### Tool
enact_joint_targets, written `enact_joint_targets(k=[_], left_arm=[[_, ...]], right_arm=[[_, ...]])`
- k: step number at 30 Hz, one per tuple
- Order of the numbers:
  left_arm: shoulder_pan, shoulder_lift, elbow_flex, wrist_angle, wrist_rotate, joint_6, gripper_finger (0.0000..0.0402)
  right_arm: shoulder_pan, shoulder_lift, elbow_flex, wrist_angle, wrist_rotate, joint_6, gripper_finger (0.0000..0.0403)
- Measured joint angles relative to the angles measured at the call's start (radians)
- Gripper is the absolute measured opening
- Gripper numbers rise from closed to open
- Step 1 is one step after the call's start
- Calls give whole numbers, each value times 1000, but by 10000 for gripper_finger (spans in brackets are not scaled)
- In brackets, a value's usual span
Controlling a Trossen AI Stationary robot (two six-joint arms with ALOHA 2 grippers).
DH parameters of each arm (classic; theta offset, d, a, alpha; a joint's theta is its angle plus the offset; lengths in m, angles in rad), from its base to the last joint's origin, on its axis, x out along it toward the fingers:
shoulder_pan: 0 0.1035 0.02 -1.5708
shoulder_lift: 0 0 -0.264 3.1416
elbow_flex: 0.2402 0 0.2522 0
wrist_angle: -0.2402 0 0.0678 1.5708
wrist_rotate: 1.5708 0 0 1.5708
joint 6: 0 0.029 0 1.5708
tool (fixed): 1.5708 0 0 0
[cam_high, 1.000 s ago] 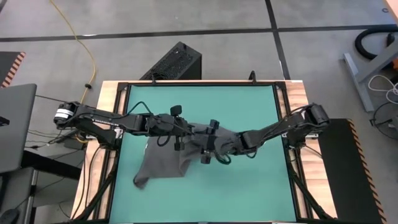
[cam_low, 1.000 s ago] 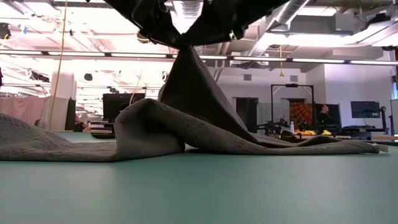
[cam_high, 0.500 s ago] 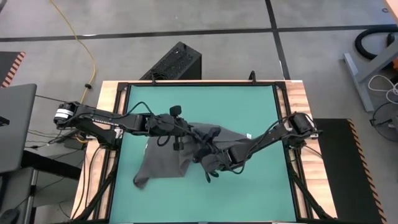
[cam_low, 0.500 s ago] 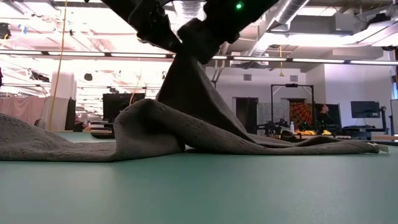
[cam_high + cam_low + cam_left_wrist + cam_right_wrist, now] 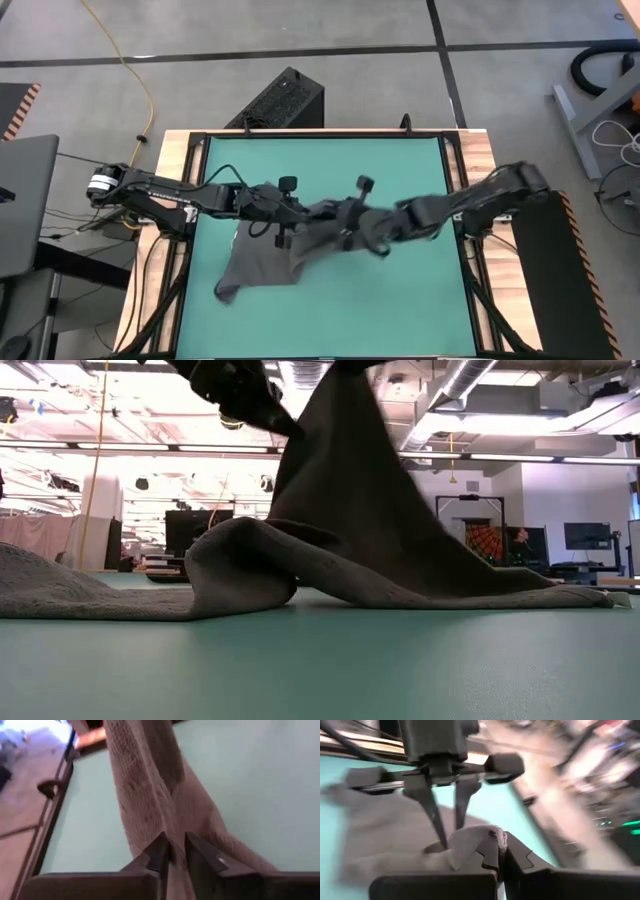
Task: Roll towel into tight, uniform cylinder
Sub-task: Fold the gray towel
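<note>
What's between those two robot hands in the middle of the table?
Only the towel. In the overhead view the left gripper and right gripper nearly meet, the right one pinching one raised fold; the right wrist view shows cloth bridging their fingers.

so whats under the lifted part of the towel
From the low view, the towel rises in a tent pinched by the right gripper; the folds hide the space beneath. Only green mat shows around it.

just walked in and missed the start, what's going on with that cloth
Two dark robot arms are working a dark grey soft cloth towel on the green table. The right tool is shut on a fold of the towel near the table's middle, lifting it into a peak. The left tool sits right beside it with cloth between its fingers. The towel is crumpled, not yet rolled.
</note>
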Motion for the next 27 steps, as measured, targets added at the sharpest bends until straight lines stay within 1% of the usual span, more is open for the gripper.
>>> enact_joint_targets(k=[2,4,5,7,9,12,17,19,22,27], left_arm=[[-2,0,0,20,-6,10,82],[-2,4,0,41,-32,11,107],[-1,8,0,46,-51,11,119],[0,11,0,38,-98,5,141],[1,18,0,37,-120,3,158],[6,30,0,31,-101,3,175],[35,82,1,47,-46,11,180],[50,113,1,42,20,2,180],[66,163,1,49,134,2,181],[80,194,0,57,235,3,181]], right_arm=[[-20,-64,0,-93,-123,51,21],[-31,-125,-1,-168,-222,77,21],[-34,-157,-1,-198,-257,91,21],[-26,-225,-1,-253,-284,120,21],[-11,-288,-1,-292,-286,148,21],[17,-357,-1,-331,-280,166,21],[78,-416,-1,-341,-257,167,21],[97,-421,-1,-339,-255,167,24],[123,-425,-2,-346,-214,169,24],[139,-416,-2,-374,-203,182,22]])
